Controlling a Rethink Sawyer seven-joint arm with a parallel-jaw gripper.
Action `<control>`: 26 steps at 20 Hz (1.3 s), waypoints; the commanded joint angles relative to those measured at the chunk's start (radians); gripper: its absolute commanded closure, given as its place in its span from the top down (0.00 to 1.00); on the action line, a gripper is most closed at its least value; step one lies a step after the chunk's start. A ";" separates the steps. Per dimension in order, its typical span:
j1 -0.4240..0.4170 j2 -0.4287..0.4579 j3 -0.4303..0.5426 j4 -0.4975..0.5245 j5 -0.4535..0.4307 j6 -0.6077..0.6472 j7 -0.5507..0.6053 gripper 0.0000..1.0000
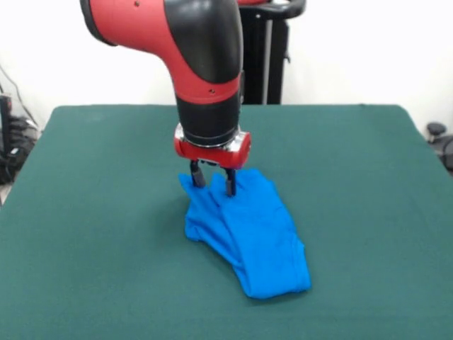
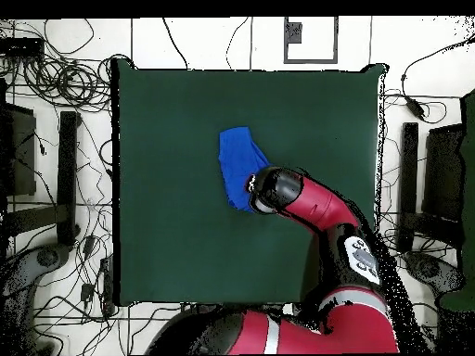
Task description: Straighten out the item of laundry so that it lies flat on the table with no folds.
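Front view: arm comes straight down over the T-shirt [image 1: 248, 237], tool [image 1: 211, 180] at the cloth's far end, nearest the robot. Two dark fingers [image 1: 231, 180] show w/ a fully open gap between them, tips at or in the fabric. Can't confirm a pinch; looks like they're set to nip a fold, not gripping anything bulky.

Shirt is bunched into a long narrow strip, roughly mid-worktop [image 1: 368, 177], running from under the tool toward the camera side. Layers doubled lengthwise, sleeves not distinguishable. Not flat, so task is early.

Overhead: blue strip partly hidden by the wrist; the exposed end points away from the base. Cloth sits well clear of all worktop edges.

Why the vertical approach at one end: probably to grab an end and drag or lift so the folds open out. Risk: thin fabric, may catch both layers.
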 commanded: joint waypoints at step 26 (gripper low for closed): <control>0.037 0.026 0.125 0.036 0.009 -0.082 0.165 0.00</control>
